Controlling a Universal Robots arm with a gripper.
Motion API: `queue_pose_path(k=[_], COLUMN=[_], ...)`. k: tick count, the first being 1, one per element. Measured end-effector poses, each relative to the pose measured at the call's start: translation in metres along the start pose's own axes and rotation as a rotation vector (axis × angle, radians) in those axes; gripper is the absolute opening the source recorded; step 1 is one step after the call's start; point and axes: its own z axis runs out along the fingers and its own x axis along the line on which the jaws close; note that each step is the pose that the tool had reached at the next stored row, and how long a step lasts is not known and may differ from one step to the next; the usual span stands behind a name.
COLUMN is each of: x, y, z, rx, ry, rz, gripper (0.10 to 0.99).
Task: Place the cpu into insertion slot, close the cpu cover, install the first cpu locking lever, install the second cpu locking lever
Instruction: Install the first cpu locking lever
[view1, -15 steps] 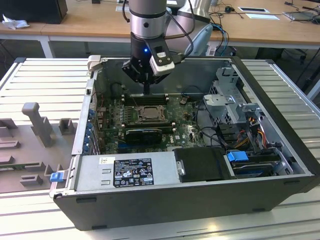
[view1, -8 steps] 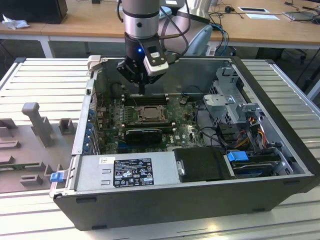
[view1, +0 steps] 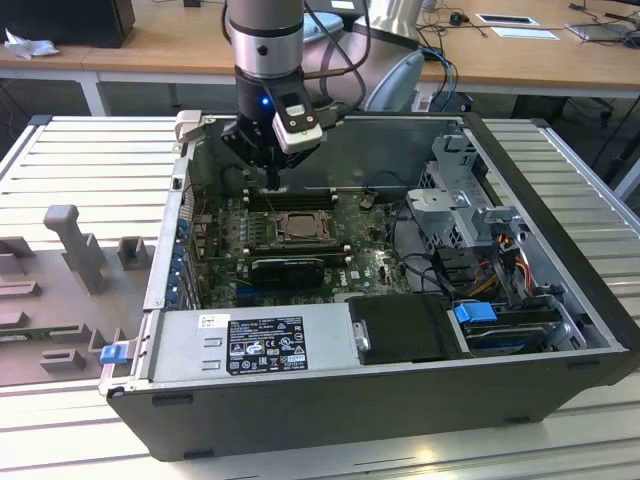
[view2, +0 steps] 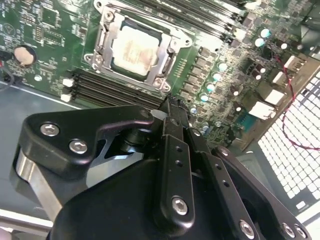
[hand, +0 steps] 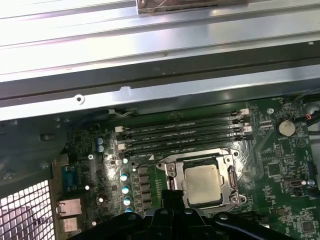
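Observation:
The cpu (view2: 132, 50) lies flat in the insertion slot (view2: 165, 82) on the green motherboard, its pale metal top showing through the window of the cpu cover (view2: 106, 35), which lies down around it. Both wrist views show this; in the first wrist view the cpu (hand: 202, 184) sits inside the cover frame (hand: 171, 172). My gripper (view2: 171, 104) hangs just above the board beside the slot, over the black memory slots (view2: 107, 90), fingers shut with nothing between them. In the exterior view the gripper (view1: 272, 182) is behind the cpu (view1: 298, 228).
The motherboard sits inside an open computer case (view1: 330, 400) with tall walls. A grey power supply (view1: 260, 345) fills the front, drive cages and cables (view1: 480, 240) the exterior view's right. A black heatsink card (view1: 288, 268) lies in front of the slot. Grey fixtures (view1: 75, 245) stand outside the case.

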Motion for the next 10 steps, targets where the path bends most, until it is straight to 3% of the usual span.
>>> queue_pose_path(k=[4,10], x=[0.0147,0.0258], y=[-0.0023,-0.0047], z=[0.0036,0.0137], rx=[-0.002,-0.005], ry=[-0.0036,-0.0022], rz=[-0.002,-0.016], gripper=[0.106,0.106])
